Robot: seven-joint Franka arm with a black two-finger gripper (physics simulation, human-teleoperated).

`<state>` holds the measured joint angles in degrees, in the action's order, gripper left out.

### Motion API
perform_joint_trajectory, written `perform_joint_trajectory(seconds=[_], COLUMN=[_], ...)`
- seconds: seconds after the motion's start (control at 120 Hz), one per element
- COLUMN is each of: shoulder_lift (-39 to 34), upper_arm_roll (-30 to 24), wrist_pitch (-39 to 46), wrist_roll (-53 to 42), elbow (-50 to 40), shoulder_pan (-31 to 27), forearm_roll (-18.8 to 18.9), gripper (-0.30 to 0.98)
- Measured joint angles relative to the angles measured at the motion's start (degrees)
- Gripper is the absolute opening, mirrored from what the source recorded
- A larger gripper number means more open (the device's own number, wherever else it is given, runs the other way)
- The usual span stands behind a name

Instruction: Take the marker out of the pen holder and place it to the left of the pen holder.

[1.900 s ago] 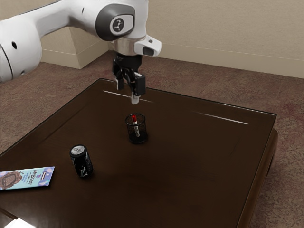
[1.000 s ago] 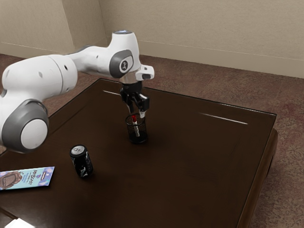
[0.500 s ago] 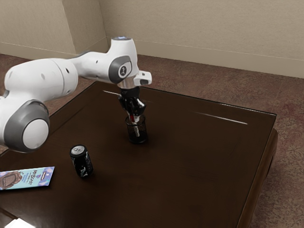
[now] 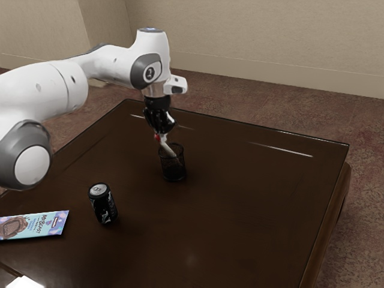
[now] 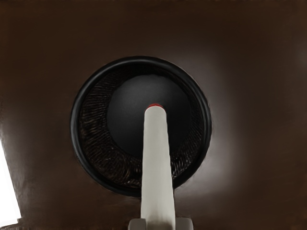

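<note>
My gripper [image 4: 161, 138] is closed onto the marker [image 4: 167, 147], one grey fingertip [image 5: 137, 224] against each flank of its pale barrel. The clock I use is laid over the exterior view, twelve toward its top. The marker is tilted: a red part shows at my fingertips, and the barrel slopes down from there, between four and five o'clock, its lower part within the pen holder [image 4: 183, 163]. Through the wrist view I see another bit of red at the end farther from my fingers, over the round opening, with the barrel crossing the rim. The holder, dark mesh with a black rim, stands upright on the table; my gripper is just above it, at eleven o'clock. Out at eight o'clock from the holder stands a black drink can [image 4: 104, 206] with a silvery top. Past the can, between eight and nine o'clock from it, lies a flat light-blue and purple packet [image 4: 36, 225]. Under all of these spreads the dark brown, glossy table [image 4: 252, 204]. Patterned carpet [image 4: 360, 240] surrounds it, and a beige wall [image 4: 258, 42] rises beyond, around twelve o'clock.
</note>
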<state>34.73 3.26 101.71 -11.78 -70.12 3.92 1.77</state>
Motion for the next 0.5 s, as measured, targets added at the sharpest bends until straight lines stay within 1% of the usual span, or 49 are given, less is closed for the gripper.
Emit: perform_joint_trajectory(seconds=[0.2,0.275,0.342,0.5], shoulder_lift=[-8.7,-10.5,-9.8,-4.6], upper_arm_roll=[0.0,0.0,0.0,0.0], wrist_pitch=[-2.7,-3.4,-3.9,-4.7], wrist_roll=[0.1,0.1,0.0,-0.3], elbow=[-4.2,-5.1,-5.3,-5.6], shoulder_pan=[-0.1,-0.7,-2.0,-5.4], forearm_roll=[1.9,2.6,2.9,2.3], gripper=[-0.10,-0.10,-0.10,-0.10])
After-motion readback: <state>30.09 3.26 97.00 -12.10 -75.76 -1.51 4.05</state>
